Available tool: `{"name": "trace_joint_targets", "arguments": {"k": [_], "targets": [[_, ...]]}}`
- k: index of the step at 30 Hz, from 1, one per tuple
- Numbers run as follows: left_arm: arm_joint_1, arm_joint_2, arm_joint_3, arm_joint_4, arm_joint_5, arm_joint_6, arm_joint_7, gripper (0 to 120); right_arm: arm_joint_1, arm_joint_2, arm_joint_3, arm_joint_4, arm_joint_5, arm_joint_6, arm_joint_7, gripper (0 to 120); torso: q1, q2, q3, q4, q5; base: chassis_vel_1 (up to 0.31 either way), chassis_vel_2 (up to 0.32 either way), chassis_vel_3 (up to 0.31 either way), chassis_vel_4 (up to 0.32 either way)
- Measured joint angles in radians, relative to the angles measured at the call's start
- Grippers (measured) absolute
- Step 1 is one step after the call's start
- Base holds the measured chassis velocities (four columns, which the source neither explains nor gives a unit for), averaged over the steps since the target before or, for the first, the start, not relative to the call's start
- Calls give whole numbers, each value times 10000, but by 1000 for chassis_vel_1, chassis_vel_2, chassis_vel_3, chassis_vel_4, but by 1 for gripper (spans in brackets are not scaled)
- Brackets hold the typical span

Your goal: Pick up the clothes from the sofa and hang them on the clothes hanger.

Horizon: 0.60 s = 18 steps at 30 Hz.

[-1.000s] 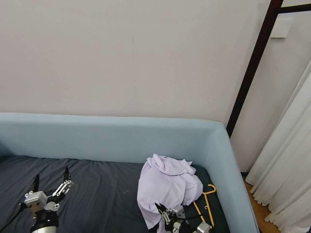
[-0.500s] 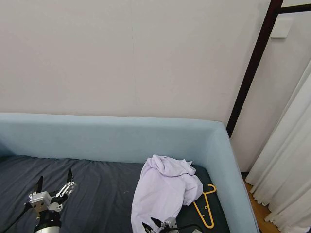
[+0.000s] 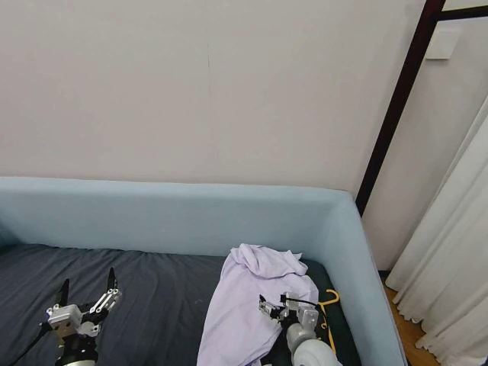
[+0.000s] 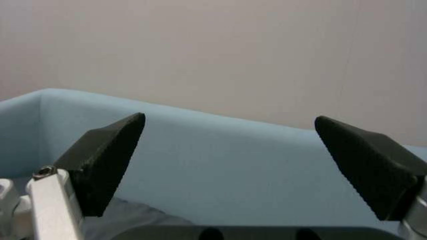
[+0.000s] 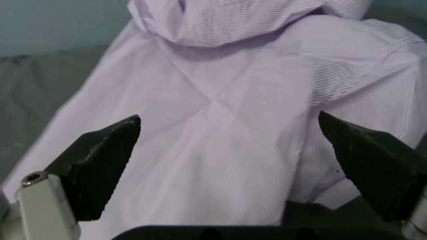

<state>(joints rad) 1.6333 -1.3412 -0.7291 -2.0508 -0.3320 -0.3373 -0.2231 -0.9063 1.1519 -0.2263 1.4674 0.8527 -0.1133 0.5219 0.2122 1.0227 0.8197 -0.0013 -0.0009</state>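
Hovering: my R gripper [image 3: 274,303], fingers apart, nothing held, just over the shirt's near-right part.
Shirt [image 3: 248,293]: lilac, on sofa [image 3: 152,217] by its R end; long axis runs far-to-near, bunched end away from me.
Nearer arm: R by far. L gripper [image 3: 86,286] is well apart over bare cushion, fingers apart too.
Hanger [image 3: 329,305]: yellow, just beside shirt, R side.

One shirt [image 3: 255,301], one hanger [image 3: 328,299], one sofa [image 3: 175,217]

Shirt [image 3: 252,305] at right end of the sofa [image 3: 168,217], hanger [image 3: 333,297] just right, perhaps partly beneath, right gripper [image 3: 273,305] over shirt, left gripper [image 3: 88,286] well left.
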Motion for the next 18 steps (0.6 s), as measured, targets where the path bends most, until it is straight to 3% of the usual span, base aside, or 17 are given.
{"name": "trace_joint_targets", "arguments": {"k": [8, 18], "targets": [[16, -44, 11, 12, 86, -26, 2, 100, 108, 376, 161, -1274, -1534, 441, -242, 98, 0, 0, 0, 0, 1, 0, 0, 0, 0], [30, -34, 85, 13, 155, -46, 4, 100, -46, 343, 247, -1145, -1565, 182, -598, 62, -1, 0, -1, 0, 1, 0, 0, 0, 0]]}}
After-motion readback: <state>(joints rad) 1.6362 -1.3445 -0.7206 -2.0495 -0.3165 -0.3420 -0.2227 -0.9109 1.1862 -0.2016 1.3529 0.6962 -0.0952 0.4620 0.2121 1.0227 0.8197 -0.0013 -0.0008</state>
